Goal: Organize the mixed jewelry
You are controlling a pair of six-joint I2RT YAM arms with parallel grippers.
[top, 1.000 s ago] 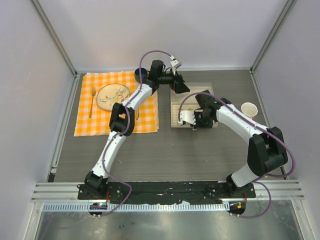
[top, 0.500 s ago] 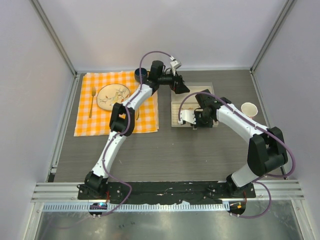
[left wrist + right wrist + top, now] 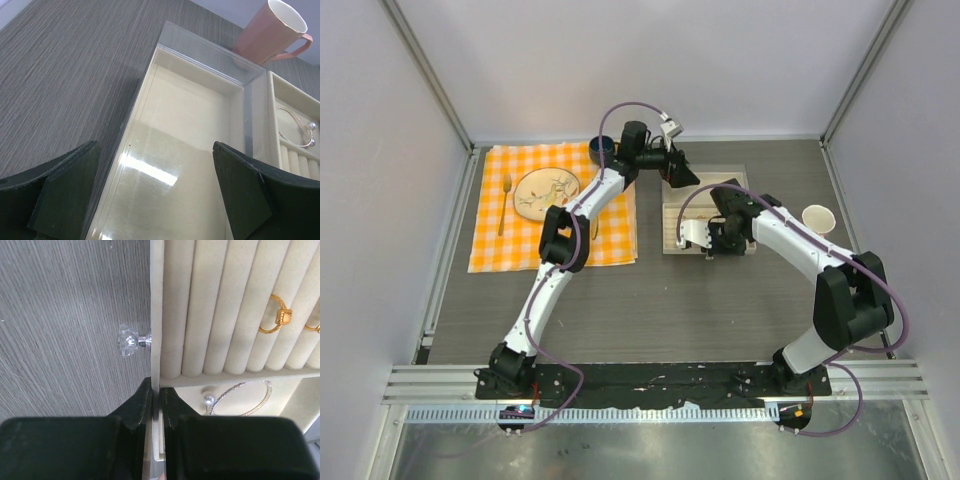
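The mixed jewelry lies in a beige jewelry box (image 3: pixel 672 225). A gold ring (image 3: pixel 277 317) sits between the ring rolls, and another gold piece (image 3: pixel 314 328) shows at the frame's right edge. A thin silver hoop (image 3: pixel 242 399) with a pearl rests in the compartment below the rolls. The left wrist view shows a thin bracelet (image 3: pixel 295 127) in a side tray. My right gripper (image 3: pixel 159 390) (image 3: pixel 712 243) is shut on the tray's front wall (image 3: pixel 156 315), just below its crystal knob (image 3: pixel 128 340). My left gripper (image 3: pixel 160 200) (image 3: pixel 680 178) hangs open over the empty clear-walled tray (image 3: pixel 190 115).
A pink cup (image 3: pixel 270 32) (image 3: pixel 818 218) stands to the right of the box. At the left an orange checked cloth (image 3: pixel 520 245) carries a plate (image 3: pixel 545 193) and a fork (image 3: pixel 506 200), with a dark bowl (image 3: pixel 599 148) at its far corner.
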